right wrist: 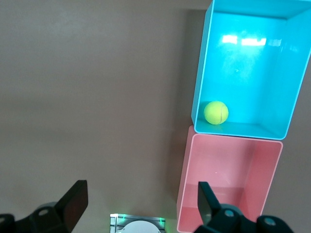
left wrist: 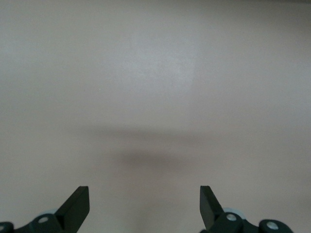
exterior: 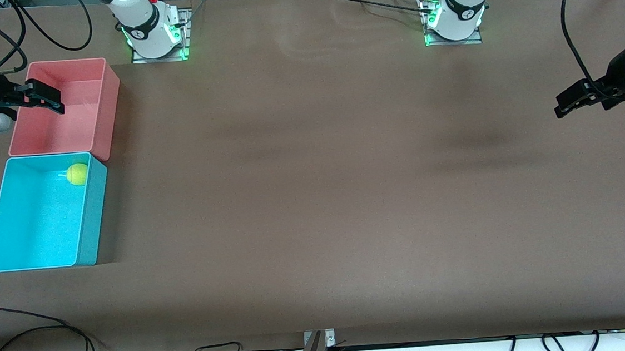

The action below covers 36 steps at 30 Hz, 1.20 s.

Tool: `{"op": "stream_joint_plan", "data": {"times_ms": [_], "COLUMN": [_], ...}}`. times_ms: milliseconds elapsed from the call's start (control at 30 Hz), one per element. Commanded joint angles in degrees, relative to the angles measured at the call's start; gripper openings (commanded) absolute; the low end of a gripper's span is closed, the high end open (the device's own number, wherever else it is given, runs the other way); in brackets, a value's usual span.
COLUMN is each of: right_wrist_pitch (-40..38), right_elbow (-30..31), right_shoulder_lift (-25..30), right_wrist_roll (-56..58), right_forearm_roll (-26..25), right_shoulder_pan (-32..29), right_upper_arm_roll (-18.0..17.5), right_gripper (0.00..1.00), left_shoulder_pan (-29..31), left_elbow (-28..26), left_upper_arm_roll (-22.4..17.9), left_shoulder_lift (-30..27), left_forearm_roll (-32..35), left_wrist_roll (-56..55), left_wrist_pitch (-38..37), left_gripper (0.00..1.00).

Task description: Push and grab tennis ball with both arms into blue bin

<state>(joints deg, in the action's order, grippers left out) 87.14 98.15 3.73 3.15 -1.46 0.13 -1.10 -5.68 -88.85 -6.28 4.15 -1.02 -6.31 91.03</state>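
The yellow-green tennis ball (exterior: pixel 77 174) lies inside the blue bin (exterior: pixel 93 220), in the corner next to the pink bin. It also shows in the right wrist view (right wrist: pixel 215 112), resting against the blue bin's (right wrist: pixel 201 73) wall. My right gripper (exterior: pixel 47 99) is up in the air over the pink bin, open and empty; its own view (right wrist: pixel 143 201) shows the jaws wide apart. My left gripper (exterior: pixel 571 100) hangs open and empty over the left arm's end of the table, with only bare table under it (left wrist: pixel 145 204).
The pink bin (exterior: pixel 109 108) stands touching the blue bin, farther from the front camera, and shows in the right wrist view (right wrist: pixel 187 184). The arm bases (exterior: pixel 157 42) stand along the table's edge. Black cables (exterior: pixel 51 330) lie at the edge nearest the camera.
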Motion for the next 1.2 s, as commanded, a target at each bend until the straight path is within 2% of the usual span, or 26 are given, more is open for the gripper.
{"op": "stream_joint_plan", "data": {"times_ms": [0,1167], "right_wrist_pitch": [1.01,1.10], "right_elbow": [1.87,0.55], "right_shoulder_lift": [1.54,0.49], "right_wrist_roll": [-2.36,-1.65], "right_forearm_roll": [-0.30,-0.57], "right_shoulder_pan": [0.40,0.66], "right_upper_arm_roll": [0.57,0.66], "right_gripper": [1.00,1.00], "left_shoulder_pan": [-0.12,-0.12], "left_elbow": [-0.01,-0.01], "left_upper_arm_roll": [-0.32,-0.32], "left_shoulder_lift": [-0.63,-0.63], "left_forearm_roll": [-0.82,-0.82], "left_wrist_roll": [1.21,1.30], "left_wrist_pitch": [0.02,0.02], "left_gripper": [1.00,1.00]}}
